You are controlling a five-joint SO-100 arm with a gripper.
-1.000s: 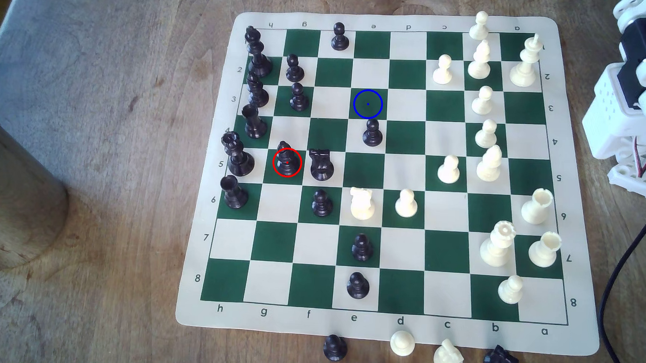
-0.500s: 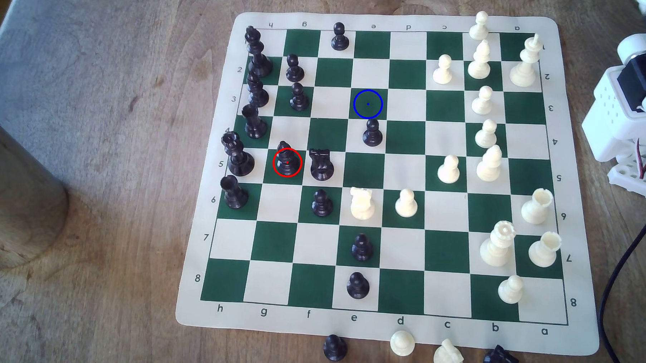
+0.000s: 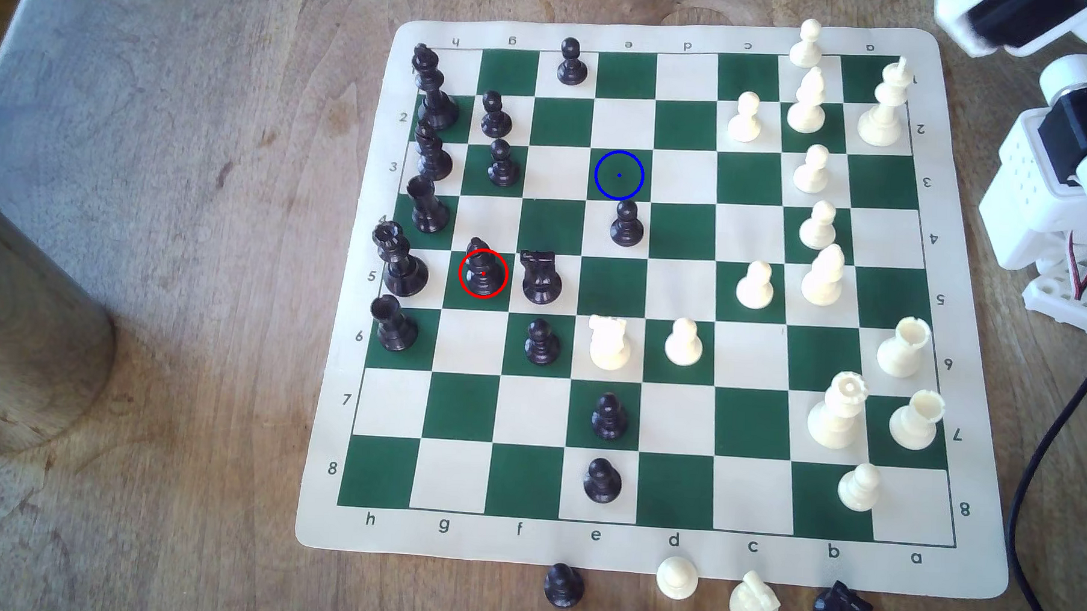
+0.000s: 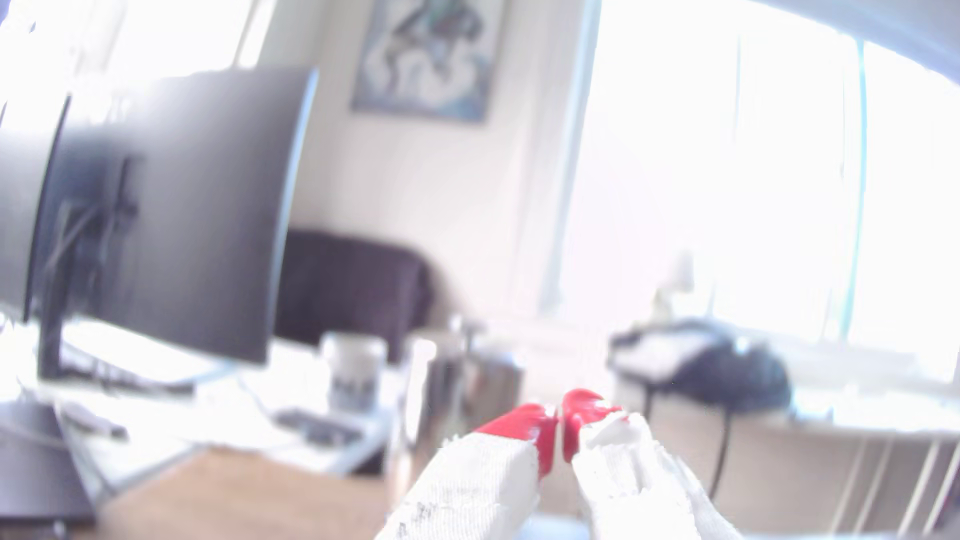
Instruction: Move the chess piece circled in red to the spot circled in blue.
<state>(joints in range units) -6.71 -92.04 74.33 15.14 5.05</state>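
The chess piece, a black bishop ringed in red, stands upright on a green square of the board toward the exterior view's left. The spot, a green square with a blue ring and dot, lies up and to the right of it with nothing on it. In the wrist view my gripper points out at the room, its red-tipped fingers nearly touching and nothing between them. Part of my white arm reaches in at the exterior view's top right corner, off the board.
A black knight stands right beside the bishop, and a black pawn sits just below the blue ring. Black pieces crowd the board's left columns, white ones the right. The arm base and a black cable sit at the right. A metal cylinder stands at the left.
The arm has unfolded from above its base: its upper part rose and swung leftward into the exterior view's top right corner. No piece has moved.
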